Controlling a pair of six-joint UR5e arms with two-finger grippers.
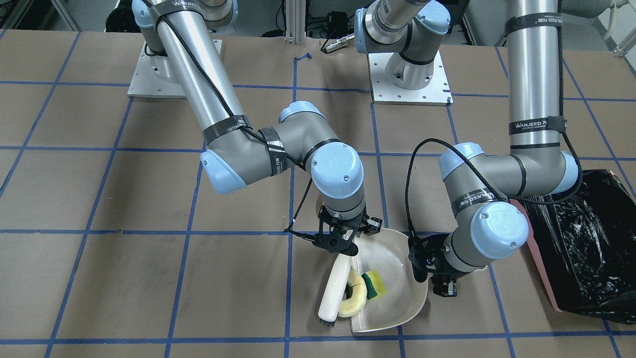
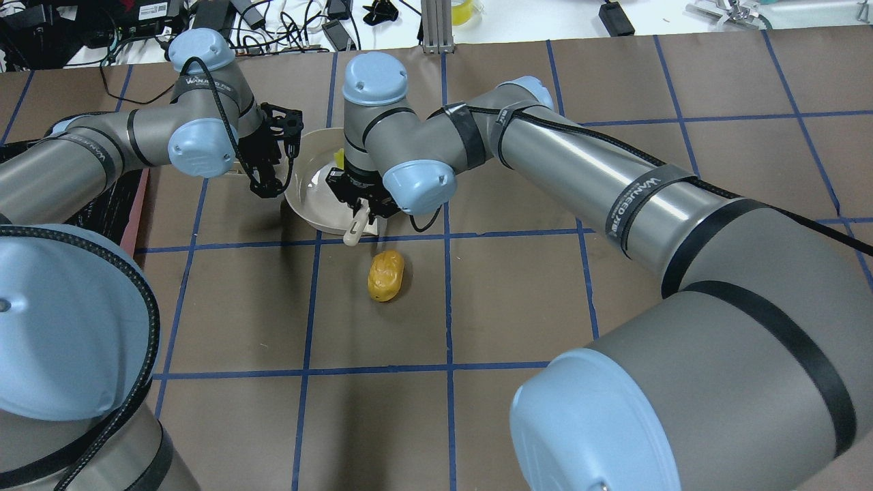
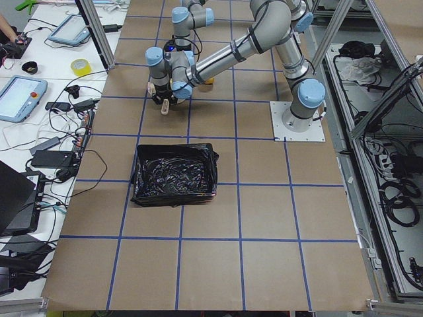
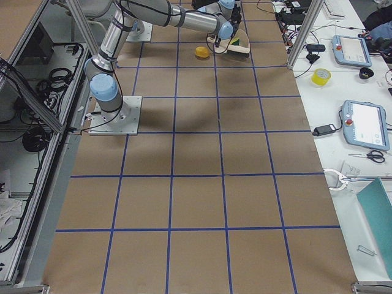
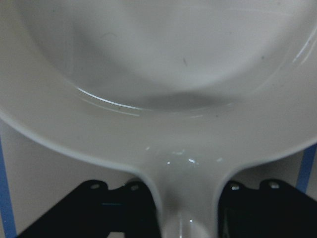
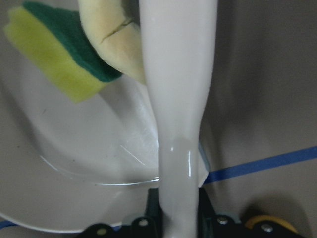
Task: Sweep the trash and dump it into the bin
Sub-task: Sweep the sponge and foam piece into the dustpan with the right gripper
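**A:** Brown paper with a blue tape grid covers the table (image 1: 139,278). How much trash is swept?

**B:** Nearly two of three, I judge. From the front, the yellow wedge with a green side (image 1: 373,284) lies in the shallow beige plastic dustpan (image 1: 397,278). The pale curved melon-rind slice (image 1: 354,301) sits at its nine-o'clock edge, touching the beige brush with dark bristles (image 1: 335,288).

**A:** And the third?

**B:** The glossy orange-yellow oval lump (image 2: 386,275) lies on the paper at five o'clock from the pan in the overhead view. Nothing is dumped: the pink rectangular bin lined with black plastic (image 1: 591,233) stands at three o'clock from the pan, seen from the front.

**A:** Grips?

**B:** Wrist cameras show them: the right gripper (image 6: 178,223) clamps the brush handle, the left gripper (image 5: 185,218) the pan's handle. The front view hides the lump behind the right arm; overhead, that arm covers the rind.
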